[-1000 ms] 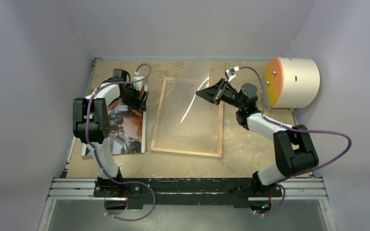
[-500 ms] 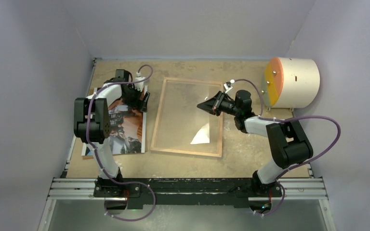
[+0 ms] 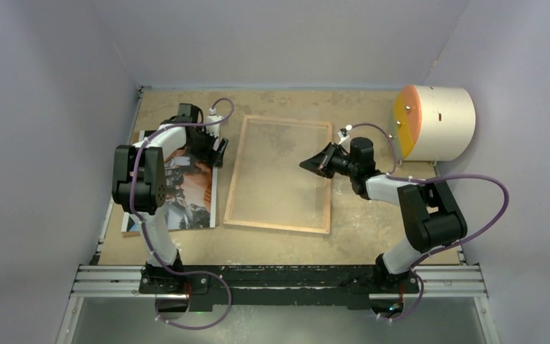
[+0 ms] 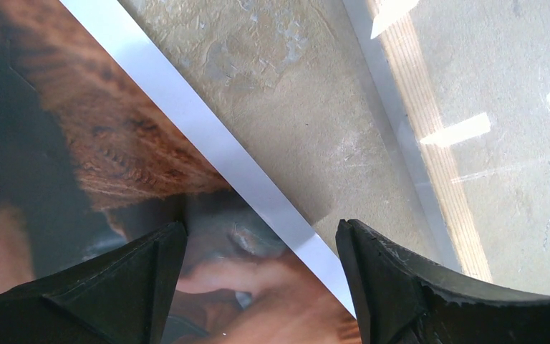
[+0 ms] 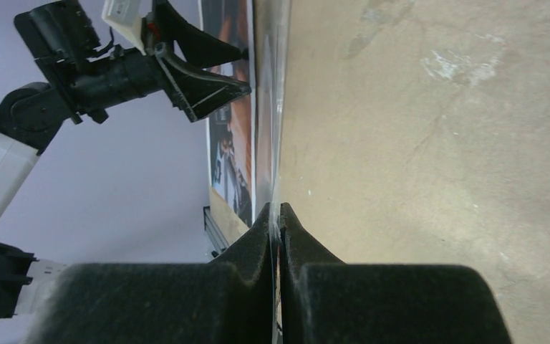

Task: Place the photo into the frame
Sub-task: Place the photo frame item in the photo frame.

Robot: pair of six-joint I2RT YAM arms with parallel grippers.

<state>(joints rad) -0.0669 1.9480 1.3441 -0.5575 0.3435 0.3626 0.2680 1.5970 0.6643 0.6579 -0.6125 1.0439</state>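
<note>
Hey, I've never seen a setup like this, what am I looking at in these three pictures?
This is a robot with a left arm and a right arm, bolted to the near edge of a table. The wide picture looks down from above. The other two come from a small camera on each wrist. On the table lie a glossy photo, a frame with a clear pane, and a cream drum with an orange face. The left pincer is open, straddling the photo's white edge without gripping it. The right pincer is shut and seems to pinch the thin pane's edge.
</note>
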